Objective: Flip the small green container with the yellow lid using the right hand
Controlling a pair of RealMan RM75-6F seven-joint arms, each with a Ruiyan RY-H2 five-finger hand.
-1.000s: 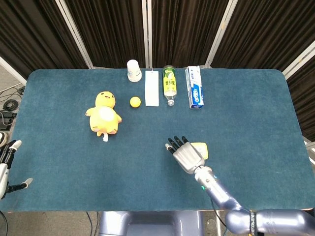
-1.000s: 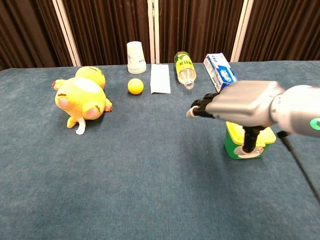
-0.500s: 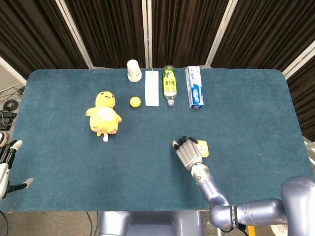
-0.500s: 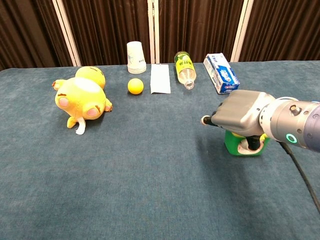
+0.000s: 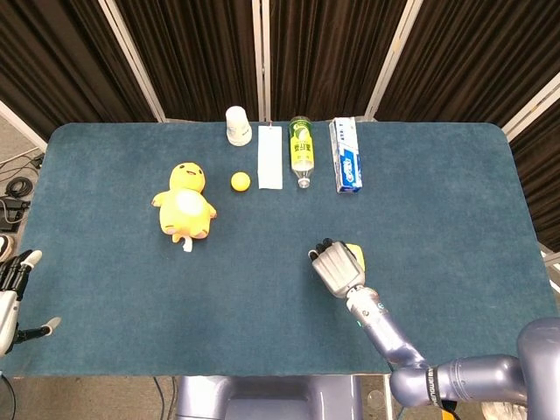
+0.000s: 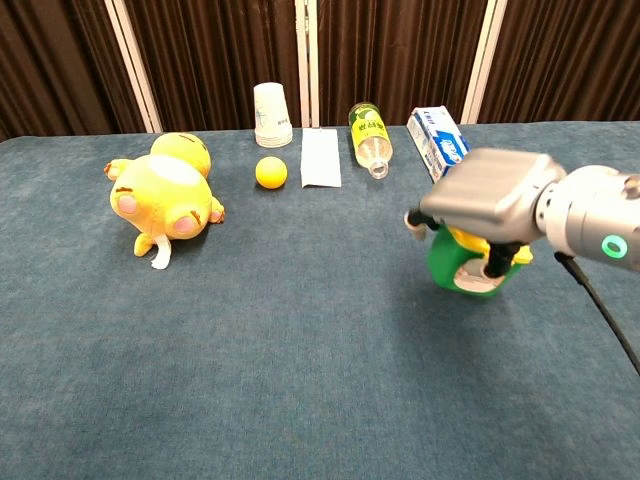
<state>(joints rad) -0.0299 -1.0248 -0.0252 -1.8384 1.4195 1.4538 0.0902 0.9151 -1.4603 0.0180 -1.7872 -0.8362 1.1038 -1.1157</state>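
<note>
Blue cloth table; dark curtains behind.

The small green container with its yellow lid is tilted, lid uppermost, its top leaning toward the right. A white label shows on its near face. It sits right of centre, toward the near edge.

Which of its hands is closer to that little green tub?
Right. The right hand grips the green tub; the left hand hangs off the table's far left edge.
</note>
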